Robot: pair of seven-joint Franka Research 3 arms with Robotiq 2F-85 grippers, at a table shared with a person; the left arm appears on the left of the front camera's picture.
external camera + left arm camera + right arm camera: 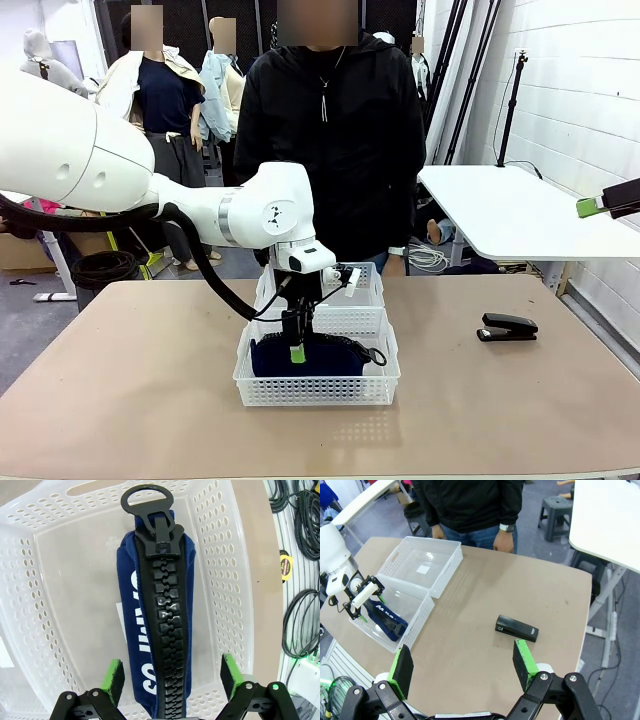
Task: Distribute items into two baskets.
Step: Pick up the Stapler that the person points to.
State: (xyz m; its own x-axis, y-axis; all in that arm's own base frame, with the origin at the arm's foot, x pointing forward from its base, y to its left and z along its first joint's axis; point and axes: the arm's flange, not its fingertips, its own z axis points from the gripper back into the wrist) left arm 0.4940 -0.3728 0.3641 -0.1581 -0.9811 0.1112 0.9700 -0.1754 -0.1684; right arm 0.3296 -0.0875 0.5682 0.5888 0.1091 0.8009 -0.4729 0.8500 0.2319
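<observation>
Robotics laboratory, indicated by white-painted block wall [570, 80], black tripod stand [509, 110], coiled black cables [105, 268] on grey floor [20, 330], and white side table [500, 210].

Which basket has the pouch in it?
The near basket, robot's side: navy pouch lies inside. The far basket by the person holds no item.

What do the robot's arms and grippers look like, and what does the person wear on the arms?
The left arm is white with rounded joints and a black cable along it. The left gripper and right gripper are black with green pads. The person has black sleeves and a wristwatch.
</observation>
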